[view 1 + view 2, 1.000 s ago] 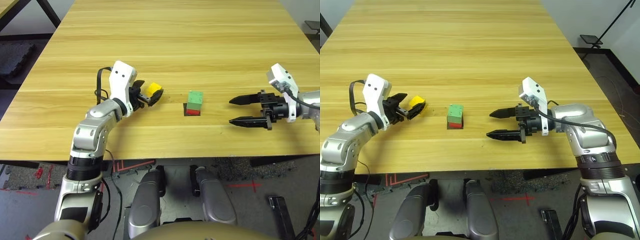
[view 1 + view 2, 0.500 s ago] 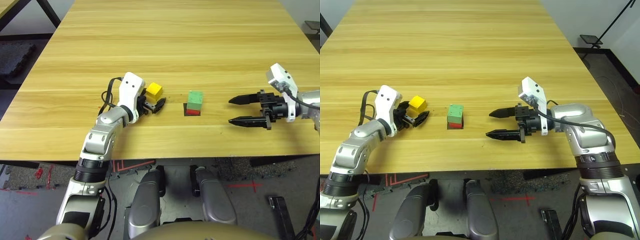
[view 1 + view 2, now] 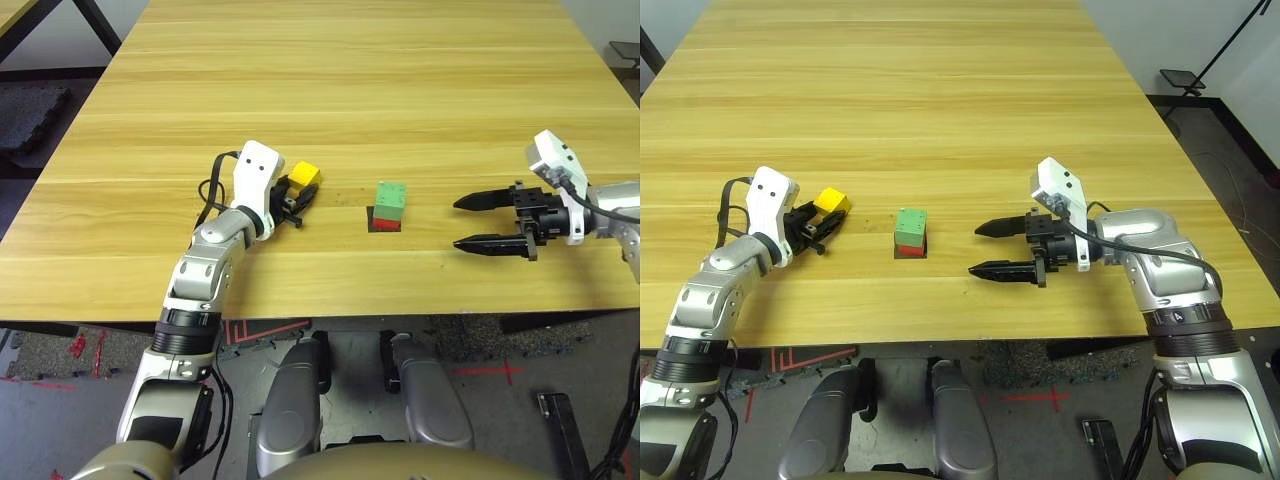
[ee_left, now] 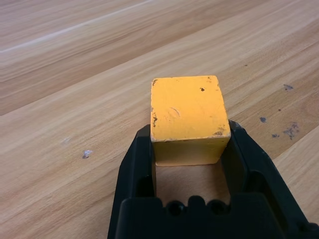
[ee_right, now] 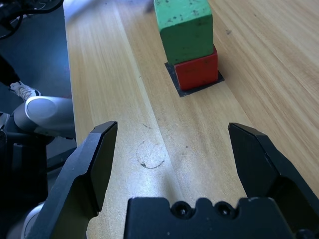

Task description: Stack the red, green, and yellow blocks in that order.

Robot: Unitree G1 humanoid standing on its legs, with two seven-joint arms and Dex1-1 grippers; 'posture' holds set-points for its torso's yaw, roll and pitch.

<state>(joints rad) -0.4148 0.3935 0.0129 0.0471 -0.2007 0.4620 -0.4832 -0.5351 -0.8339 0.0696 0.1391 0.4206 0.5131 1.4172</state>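
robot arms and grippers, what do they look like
Both arms are jointed silver metal. Each wrist carries a white camera housing with a black cable looping off it. The left gripper and right gripper each have two tapered black fingers on a black base with small screw holes.

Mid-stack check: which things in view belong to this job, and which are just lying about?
Job:
- yellow block, gripped by the left gripper
- green block, sitting on the red block
- right gripper, open, empty

Lying about:
- black square patch under the stack
- table
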